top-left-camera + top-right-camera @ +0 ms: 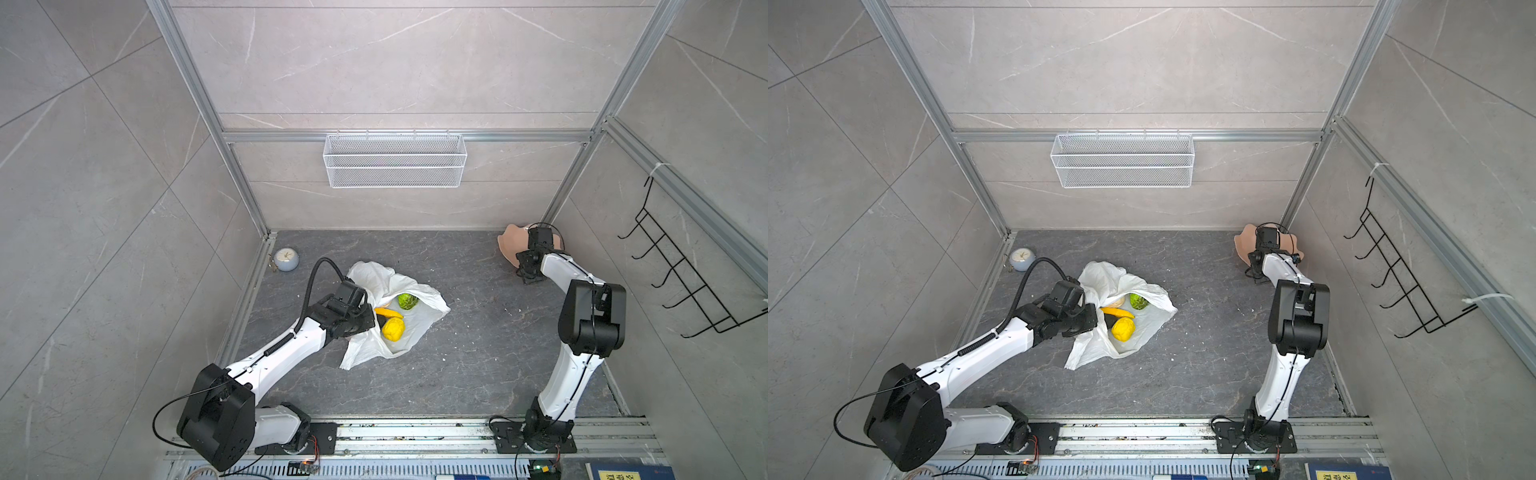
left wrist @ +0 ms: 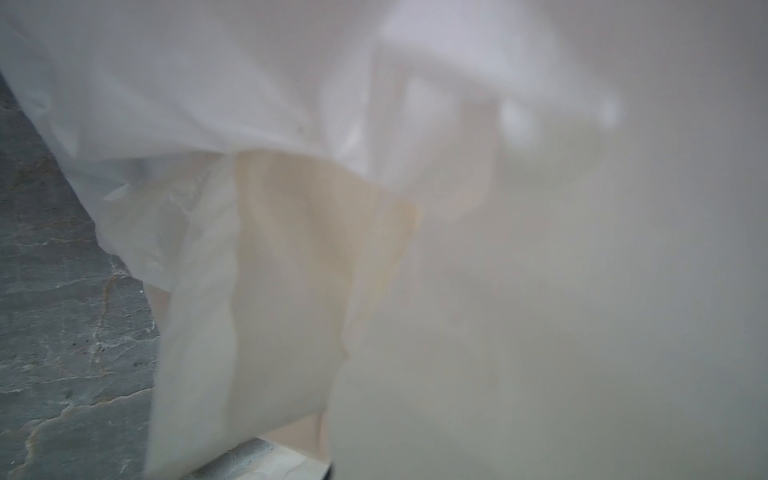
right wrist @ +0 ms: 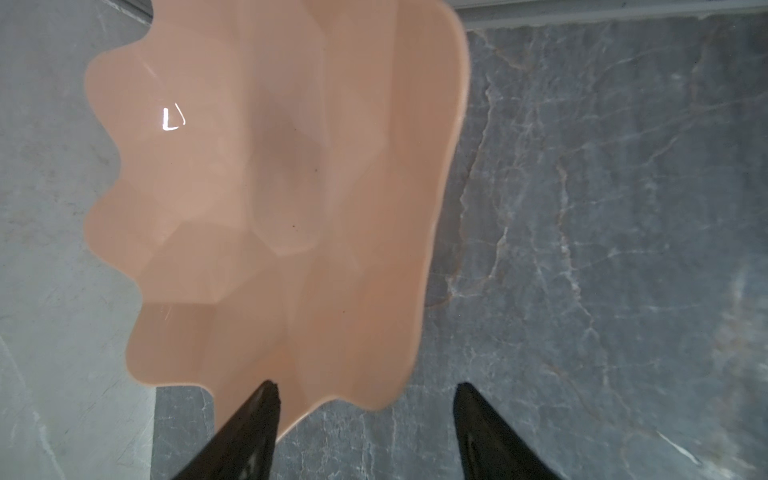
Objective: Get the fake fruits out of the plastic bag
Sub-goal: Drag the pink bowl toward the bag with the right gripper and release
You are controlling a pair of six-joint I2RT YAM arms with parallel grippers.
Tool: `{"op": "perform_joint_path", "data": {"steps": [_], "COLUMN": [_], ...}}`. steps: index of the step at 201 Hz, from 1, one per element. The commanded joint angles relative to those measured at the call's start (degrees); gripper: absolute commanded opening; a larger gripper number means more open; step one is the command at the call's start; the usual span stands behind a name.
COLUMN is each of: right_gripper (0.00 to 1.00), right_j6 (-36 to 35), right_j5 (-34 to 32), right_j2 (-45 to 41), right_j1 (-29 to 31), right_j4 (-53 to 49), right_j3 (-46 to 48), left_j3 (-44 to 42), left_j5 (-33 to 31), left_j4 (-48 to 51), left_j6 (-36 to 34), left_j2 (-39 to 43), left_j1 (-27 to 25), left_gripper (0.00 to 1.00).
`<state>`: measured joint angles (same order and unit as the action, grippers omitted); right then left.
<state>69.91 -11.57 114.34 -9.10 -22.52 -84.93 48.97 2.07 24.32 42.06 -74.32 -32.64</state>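
Your left claw (image 1: 370, 322) clenches the plastic bag (image 1: 376, 276) by its rim, baring the fake fruits (image 1: 392, 329); your right claw (image 3: 365, 386) hangs released above the plate (image 3: 232, 187).

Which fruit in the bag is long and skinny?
The smooth yellow plastic banana, lying in the thin white plastic bag between the bumpy bright green fruit and the bumpy yellow fruit. Those two are round and lumpy.

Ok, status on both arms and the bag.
Left gripper shut at mouth of plastic bag, grip hidden. Right gripper open, empty, at edge of pink plate. Banana, bumpy green fruit, bumpy yellow fruit inside bag. Nothing in the way.
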Motion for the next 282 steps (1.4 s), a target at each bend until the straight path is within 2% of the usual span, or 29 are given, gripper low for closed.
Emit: {"op": "perform_joint_path", "data": {"steps": [1, 45, 108, 133, 158, 210, 251, 282], "right_gripper": [0.68, 0.58, 0.16, 0.08, 0.00, 0.00, 0.00, 0.00], "right_j6": [1.9, 2.1, 0.2, -0.4, -1.1, -5.3, -10.7, -12.9], "right_j5": [0.9, 3.5, 4.4, 4.9, 9.2, 20.0, 23.8, 25.9], "right_j2": [2.5, 7.4, 3.5, 0.5, -2.9, -16.8, -30.8, -42.6], "right_j1": [-0.6, -1.7, -1.6, -1.8, -1.9, -0.2, 4.1, 5.0], "right_j4": [-1.9, -4.1, -2.7, -0.7, 1.9, 7.8, 3.4, -1.0], "right_j3": [-2.4, -6.4, -3.8, 0.4, 4.9, 24.4, 37.1, 46.0], "left_j3": [-0.3, -0.2, 0.2, 0.0, -0.7, 0.1, 0.1, 0.8], "left_j5": [0.3, 0.0, -0.1, -1.0, -1.8, -4.6, -5.7, -6.8], "left_j4": [0.2, 0.3, 0.7, 1.4, 1.9, 4.3, 4.6, 5.5], "left_j6": [0.6, 0.5, 0.7, 1.0, 1.3, 0.8, 1.8, 2.0], "left_j2": [0.9, 0.7, 0.2, 1.6, 3.2, 4.8, 5.2, 5.1], "left_j1": [-0.3, -0.3, -0.4, -0.6, -0.6, -0.5, -0.6, -0.6], "left_gripper": [0.00, 0.00, 0.00, 0.00, 0.00, 0.00, 0.00, 0.00]}}
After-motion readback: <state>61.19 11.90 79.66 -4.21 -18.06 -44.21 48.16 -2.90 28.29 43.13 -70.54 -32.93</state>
